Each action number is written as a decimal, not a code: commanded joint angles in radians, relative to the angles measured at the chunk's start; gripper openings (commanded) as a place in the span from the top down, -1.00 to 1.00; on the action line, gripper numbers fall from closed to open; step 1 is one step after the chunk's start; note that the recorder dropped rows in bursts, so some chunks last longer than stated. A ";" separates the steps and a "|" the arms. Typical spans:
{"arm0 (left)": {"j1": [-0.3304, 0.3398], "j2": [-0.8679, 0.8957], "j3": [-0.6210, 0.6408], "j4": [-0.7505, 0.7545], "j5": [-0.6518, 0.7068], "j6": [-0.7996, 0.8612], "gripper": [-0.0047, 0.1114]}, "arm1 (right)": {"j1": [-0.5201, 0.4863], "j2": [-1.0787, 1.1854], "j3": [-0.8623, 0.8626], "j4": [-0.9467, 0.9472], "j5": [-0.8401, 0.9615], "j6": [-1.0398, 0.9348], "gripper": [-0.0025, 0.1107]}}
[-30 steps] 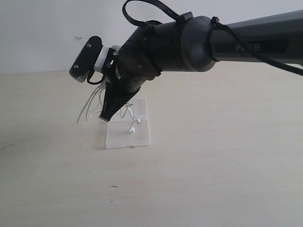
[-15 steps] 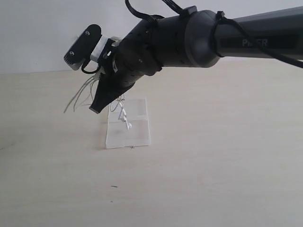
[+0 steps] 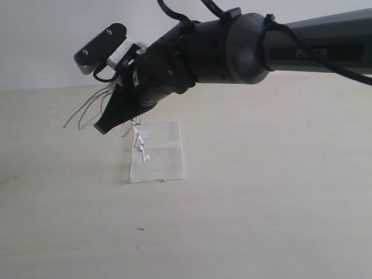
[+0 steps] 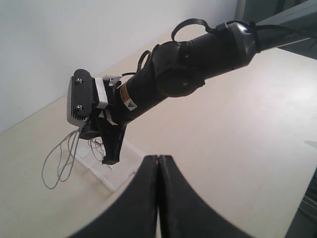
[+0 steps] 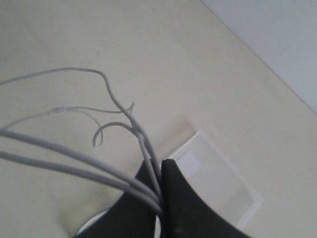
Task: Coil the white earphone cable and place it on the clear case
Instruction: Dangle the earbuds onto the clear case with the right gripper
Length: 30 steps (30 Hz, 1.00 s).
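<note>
My right gripper (image 3: 104, 128) hangs above the table, just left of the clear case (image 3: 165, 157), and is shut on the white earphone cable (image 3: 81, 113). Thin loops fan out to the left of the fingers. The earbuds (image 3: 141, 152) dangle on a short twisted length over the case's left part. In the right wrist view several strands of cable (image 5: 59, 144) run into the shut gripper (image 5: 162, 161), with the case (image 5: 223, 188) and its white sticker (image 5: 190, 163) beneath. My left gripper (image 4: 158, 157) is shut and empty, well away from the case (image 4: 126, 167).
The pale wooden table (image 3: 261, 203) carries only the case. A white wall (image 3: 46, 40) stands behind it. The right arm (image 3: 244, 49) stretches in from the right, above the table.
The right gripper has moved left and slightly up with the cable. The loops swung out further left, and the dangling earbuds shifted from the case's middle toward its left side.
</note>
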 commanded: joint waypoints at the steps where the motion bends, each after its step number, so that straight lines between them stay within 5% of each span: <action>1: -0.006 -0.006 0.004 -0.013 0.009 -0.002 0.92 | -0.004 0.022 -0.008 0.013 -0.011 0.017 0.96; 10: -0.006 -0.006 0.004 -0.009 0.018 -0.002 0.92 | -0.004 0.023 -0.008 0.154 -0.089 0.054 0.96; 30: -0.006 -0.006 0.004 -0.009 0.023 -0.002 0.92 | -0.034 0.027 -0.008 0.135 0.014 0.054 0.96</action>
